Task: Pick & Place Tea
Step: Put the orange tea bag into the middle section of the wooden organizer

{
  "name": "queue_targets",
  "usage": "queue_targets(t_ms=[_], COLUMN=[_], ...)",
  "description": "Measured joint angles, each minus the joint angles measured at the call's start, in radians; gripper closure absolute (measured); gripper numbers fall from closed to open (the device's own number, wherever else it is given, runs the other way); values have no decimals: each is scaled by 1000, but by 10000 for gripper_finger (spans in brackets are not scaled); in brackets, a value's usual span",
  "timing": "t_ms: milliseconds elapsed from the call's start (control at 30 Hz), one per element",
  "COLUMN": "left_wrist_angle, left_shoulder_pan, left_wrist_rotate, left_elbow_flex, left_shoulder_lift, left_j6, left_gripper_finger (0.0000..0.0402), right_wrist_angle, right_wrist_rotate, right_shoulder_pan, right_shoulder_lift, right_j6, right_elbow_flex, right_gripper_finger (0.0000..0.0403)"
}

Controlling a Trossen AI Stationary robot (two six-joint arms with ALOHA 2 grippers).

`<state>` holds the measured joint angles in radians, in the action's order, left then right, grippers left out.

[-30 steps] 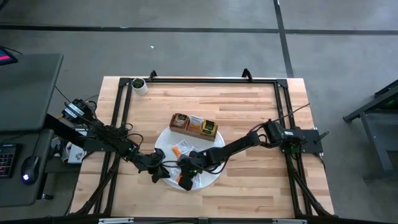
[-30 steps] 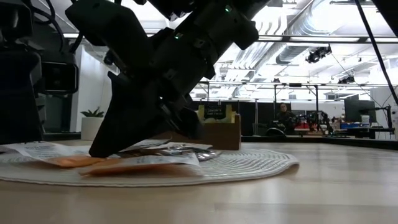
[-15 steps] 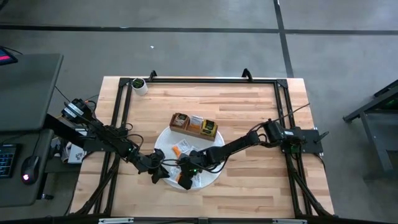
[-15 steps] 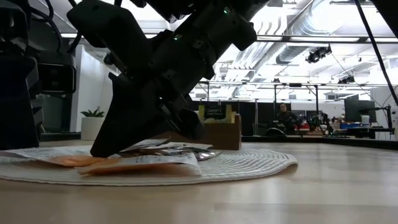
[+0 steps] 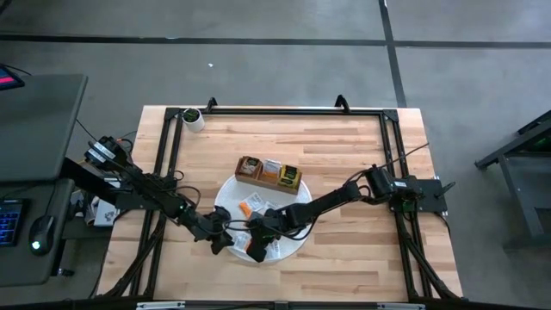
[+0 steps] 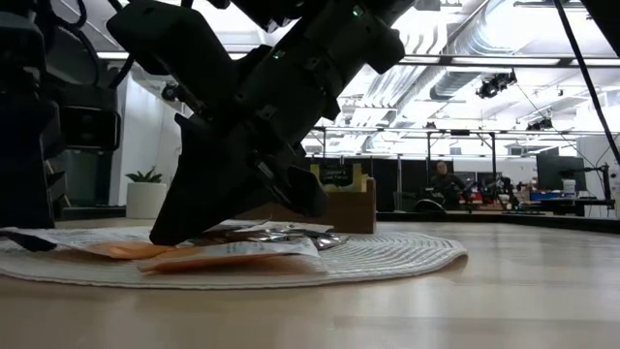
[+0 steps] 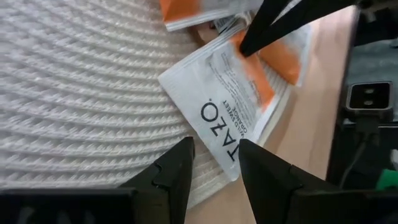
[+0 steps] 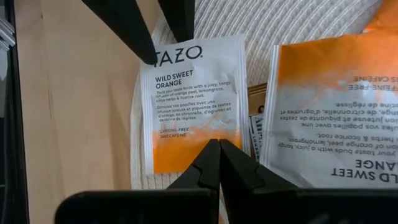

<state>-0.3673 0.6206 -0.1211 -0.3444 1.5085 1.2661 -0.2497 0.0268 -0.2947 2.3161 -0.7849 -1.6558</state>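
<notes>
**Tea packets on the woven mat, both grippers at its near edge**

Butcher-block table inside a black frame; grey floor around it. Landmark: round white woven mat at table centre.

- Wooden tray: touching the mat's far edge, packets standing in it.
- Tea packets: loose on the mat. One white-and-orange packet, printed "Wild Sweet Orange", lies at the mat's near edge, partly over bare wood.
- Left gripper: at the mat's near-left edge, fingers apart, tips at that packet's printed end.
- Right gripper: over the mat's near edge, fingers pressed together, tips at the packet's orange end.
- Small white pot: far-left table corner, well away from the mat.
</notes>
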Motion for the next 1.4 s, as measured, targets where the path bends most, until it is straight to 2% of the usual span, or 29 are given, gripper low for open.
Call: queue_targets(t_ms=[100, 200, 500, 767, 900, 1133, 1400], left_wrist_angle=[92, 116, 125, 124, 121, 113, 113], left_shoulder_pan=[-1, -8, -65, -66, -65, -65, -65], left_wrist_rotate=[6, 3, 71, 93, 119, 149, 161], left_elbow_flex=[-49, -83, -137, -140, -140, -141, -142], left_shoulder_lift=[0, 3, 6, 5, 5, 4, 3], left_j6=[-15, -48, -115, -117, -118, -145, -189], left_gripper_finger=[266, 266, 266, 268, 293, 391, 399], right_wrist_angle=[0, 1, 4, 5, 8, 9, 37], right_wrist_rotate=[2, 2, 1, -7, -9, -10, -19], right_shoulder_pan=[0, -1, -1, -1, -1, -1, 0], right_shoulder_lift=[0, 0, 0, 0, 0, 0, 1], right_j6=[2, 5, 18, 21, 25, 26, 34], right_elbow_flex=[0, 1, 2, 2, 2, 2, 3], right_gripper_finger=[403, 403, 403, 403, 403, 403, 403])
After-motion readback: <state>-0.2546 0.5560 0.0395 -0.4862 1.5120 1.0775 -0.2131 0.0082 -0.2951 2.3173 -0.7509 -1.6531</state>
